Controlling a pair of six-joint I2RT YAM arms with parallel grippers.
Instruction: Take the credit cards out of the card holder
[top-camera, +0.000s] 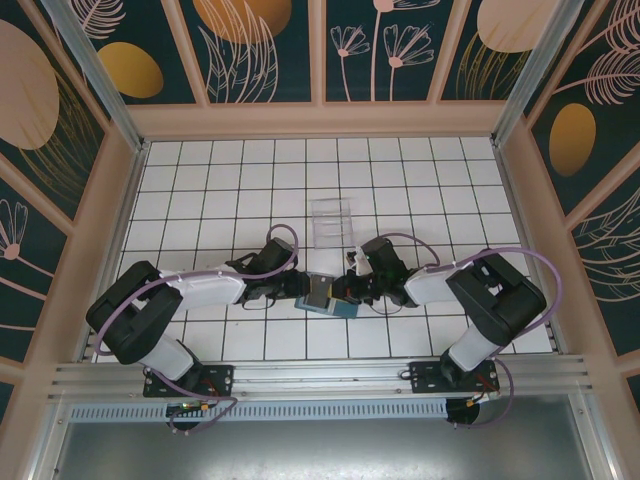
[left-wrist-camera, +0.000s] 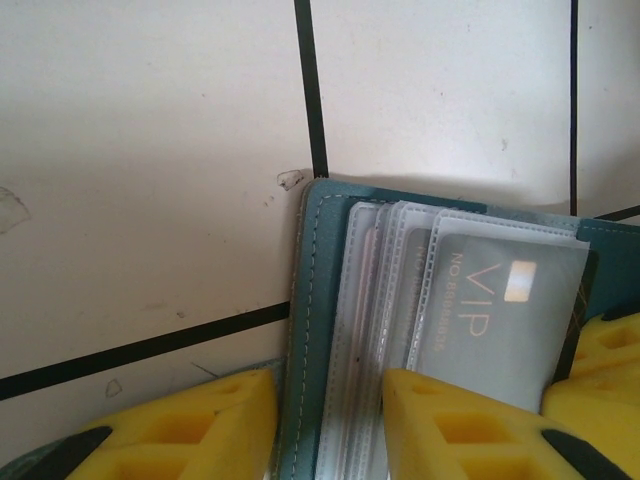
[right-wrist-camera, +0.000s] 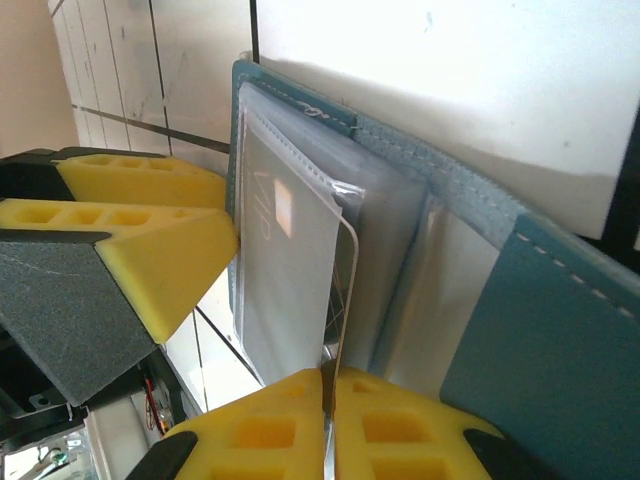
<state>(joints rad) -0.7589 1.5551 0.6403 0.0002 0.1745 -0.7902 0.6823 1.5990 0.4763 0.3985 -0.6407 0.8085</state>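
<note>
Jaws of the right gripper (right-wrist-camera: 328, 385) pinch a card (right-wrist-camera: 300, 290) (lettered VIP) in the card holder (right-wrist-camera: 560, 340).

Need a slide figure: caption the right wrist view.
Right gripper pinches the edge of a credit card; left gripper is part open at the teal card holder.

Table (top-camera: 220, 180): white square tiles with dark grid lines, walled by a pale frame on the left, right and far sides. Item one, clear slotted stand (top-camera: 332, 222), standing on the tiles just far of centre. Item two, teal card holder (top-camera: 340, 309), lying opened on the tiles, near of the stand and apart from it, clear sleeves showing.
</note>
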